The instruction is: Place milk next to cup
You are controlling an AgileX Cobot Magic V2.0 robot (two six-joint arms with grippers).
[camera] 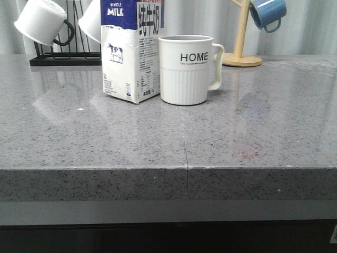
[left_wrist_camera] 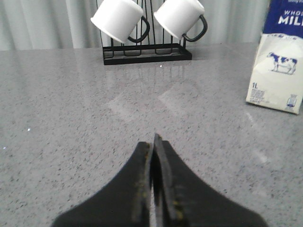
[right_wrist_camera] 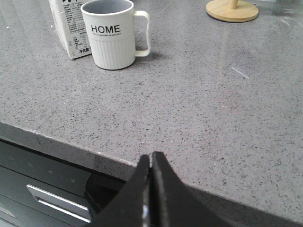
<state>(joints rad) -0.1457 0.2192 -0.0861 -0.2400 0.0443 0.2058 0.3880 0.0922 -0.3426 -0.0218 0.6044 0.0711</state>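
A tall white 1L milk carton with a dark blue top, a small cow picture and black Chinese characters (camera: pixel 130 50) stands upright on a grey speckled stone desk (camera: pixel 237 137). Just to its right, touching or nearly touching it, stands a large off-white ribbed mug lettered "HOME" in black (camera: pixel 186 69), its squarish handle pointing right.

Behind them at the left, 2 plain white mugs with black handles (camera: pixel 42 22) hang tilted on a black wire rack (camera: pixel 63 58). At the right rear, a blue mug (camera: pixel 268 13) hangs from a pale wooden stand with a round base (camera: pixel 241 58).

Neither arm appears in the front view. In the left wrist view, the left end effector (left_wrist_camera: pixel 154 142) has its 2 black fingers pressed together with nothing between them, over bare desk; the carton is well apart from it, ahead and off to one side. In the right wrist view, the right end effector (right_wrist_camera: pixel 150 158) is likewise pressed together and empty, hovering at the desk's front edge, with the mug and carton well apart, far across the desk.
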